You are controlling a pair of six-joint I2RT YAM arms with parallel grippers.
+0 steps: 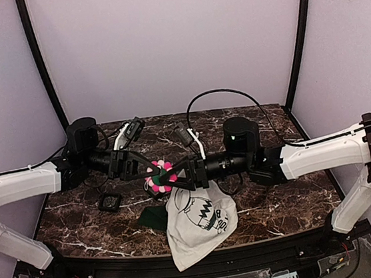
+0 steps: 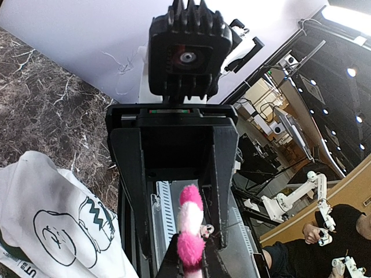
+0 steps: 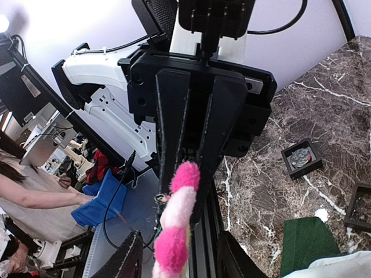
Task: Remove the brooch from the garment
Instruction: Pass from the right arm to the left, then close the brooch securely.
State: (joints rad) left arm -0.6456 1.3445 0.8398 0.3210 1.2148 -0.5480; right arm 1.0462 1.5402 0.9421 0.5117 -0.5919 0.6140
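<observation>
Marble-patterned worktop (image 1: 279, 195) is being used as the resting place for the garment (image 1: 198, 225). The garment is lying bunched near the front edge with its print upward, seemingly slack so that nothing is dragging on the pin. Above it, the two arms are being held nose to nose, so that both wrist cameras are facing the work. The left fingers (image 2: 172, 259) are being pressed together on the brooch (image 2: 190, 229), which is being held edge-on in the air between the arms. As far as can be judged, it is apart from the cloth. The right fingers (image 2: 134, 185) are being held apart on either side of it without gripping, probably to steady it or let it go. A small black frame (image 1: 109, 201) is lying untouched on the worktop.
</observation>
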